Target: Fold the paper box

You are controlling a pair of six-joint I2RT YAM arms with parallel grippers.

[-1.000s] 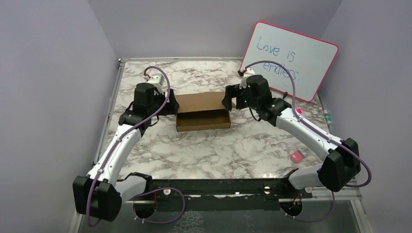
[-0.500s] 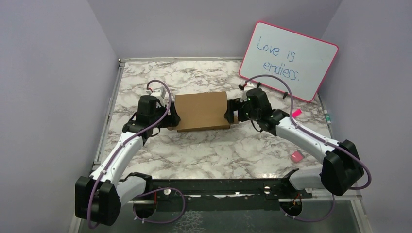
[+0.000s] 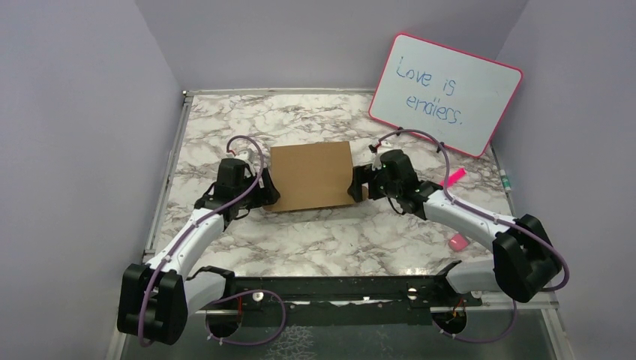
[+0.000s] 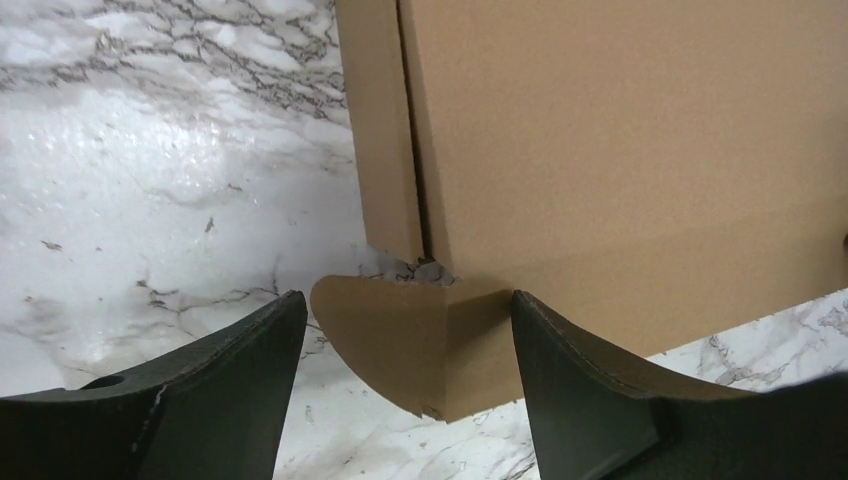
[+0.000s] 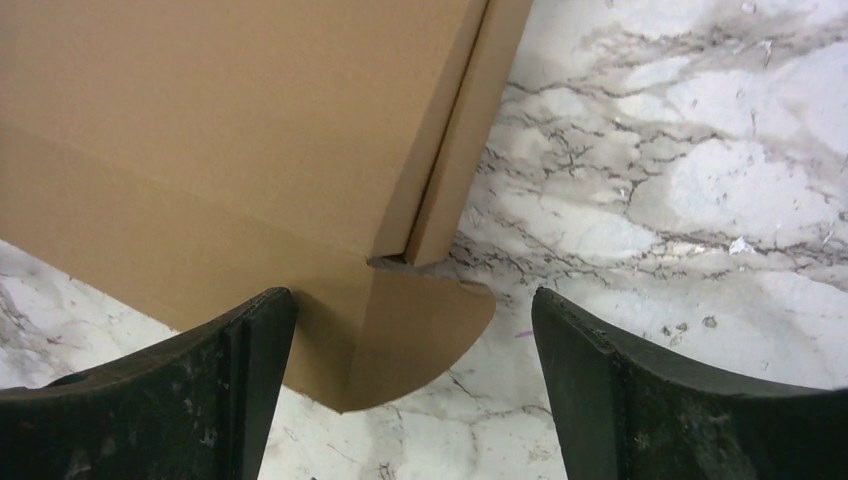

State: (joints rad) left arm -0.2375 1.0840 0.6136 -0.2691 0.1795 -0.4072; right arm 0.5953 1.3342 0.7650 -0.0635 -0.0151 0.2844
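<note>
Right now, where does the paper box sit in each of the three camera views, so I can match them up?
Top external: the paper box lies at the centre of the marble table.
Left wrist: the paper box fills the upper right; its rounded tab sticks out at bottom centre.
Right wrist: the paper box fills the upper left; a rounded tab sits at bottom centre.
Shared landmark: the marble table under the box.

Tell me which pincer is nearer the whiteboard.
Right. The right pincer is beside the box on the side toward the whiteboard; the left pincer is on the opposite side, with the box between.
</note>
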